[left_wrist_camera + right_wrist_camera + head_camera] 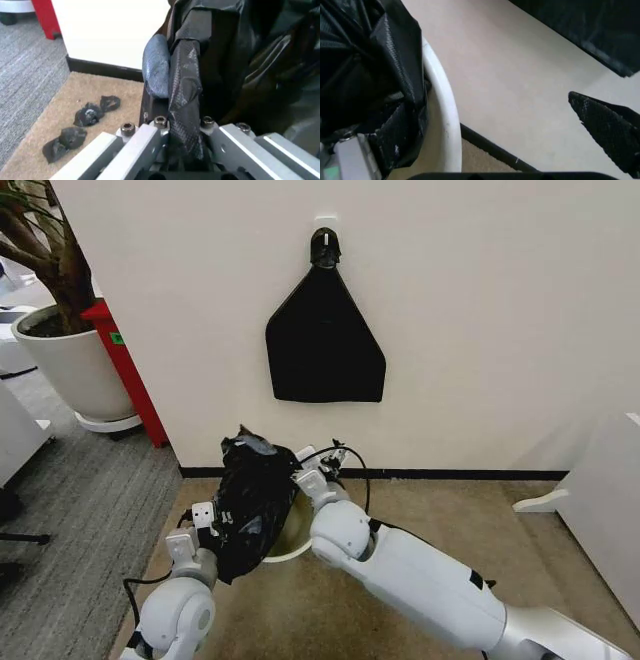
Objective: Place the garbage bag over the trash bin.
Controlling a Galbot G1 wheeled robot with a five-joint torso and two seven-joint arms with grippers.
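Both arms are right at the bin, close to the camera. The left gripper [208,518] is clamped on the garbage bag [252,502] – in its wrist view the plastic is pinched between the fingers [184,86]. The right gripper [318,476] sits spread, one finger [402,101] just inside the rim against the bag. The bag bunches over the trash bin [288,552] on the tan carpet by the wall, more toward the left arm, so it needs spreading rightward.
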